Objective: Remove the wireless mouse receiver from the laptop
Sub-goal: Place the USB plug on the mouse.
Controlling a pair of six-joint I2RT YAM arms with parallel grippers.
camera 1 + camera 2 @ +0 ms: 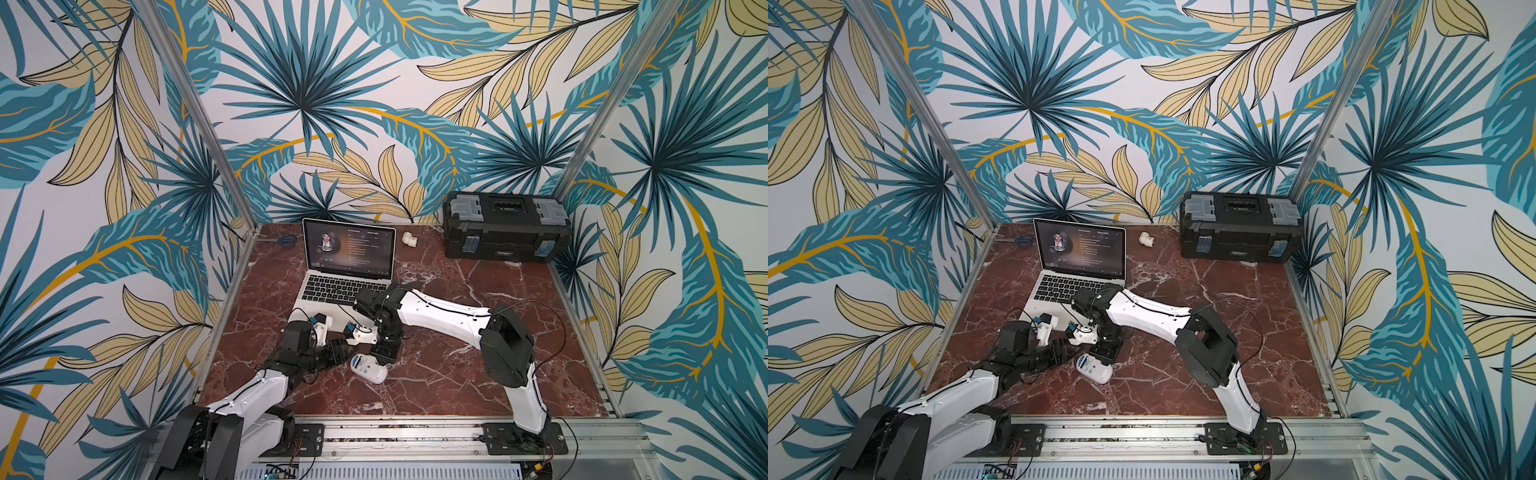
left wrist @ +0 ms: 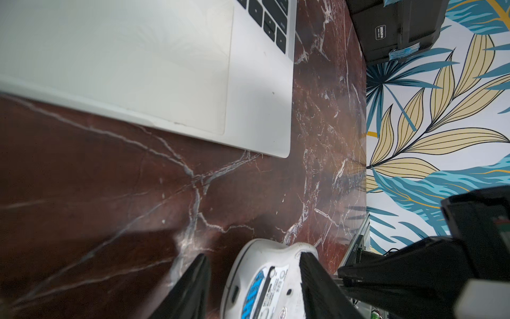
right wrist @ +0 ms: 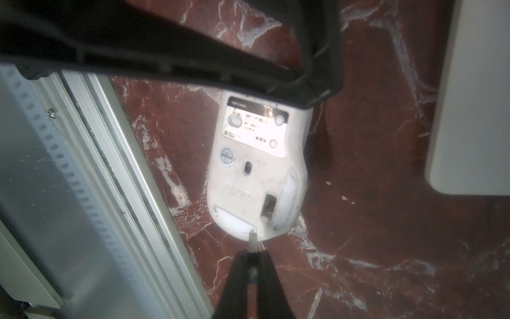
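Laptop point(image 2: 259, 91): cut off by the left wrist frame's edge. Mouse point(image 3: 256, 176): one end hidden under a left gripper point(image 2: 254, 256) finger; label print washed out. Receiver point(image 3: 252, 239): mostly buried between right gripper point(image 3: 252, 252) tips. Screen text point(image 1: 361, 249): too small for you to read.

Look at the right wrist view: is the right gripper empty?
No, the right gripper is shut on a small pale receiver.

White arms point(image 1: 436, 316), black joints point(image 1: 507, 347)

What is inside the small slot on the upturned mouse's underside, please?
The slot looks dark and empty, though shadow hides its depths. The receiver sits outside, pinched in the right gripper, its tip at the rim of the mouse.
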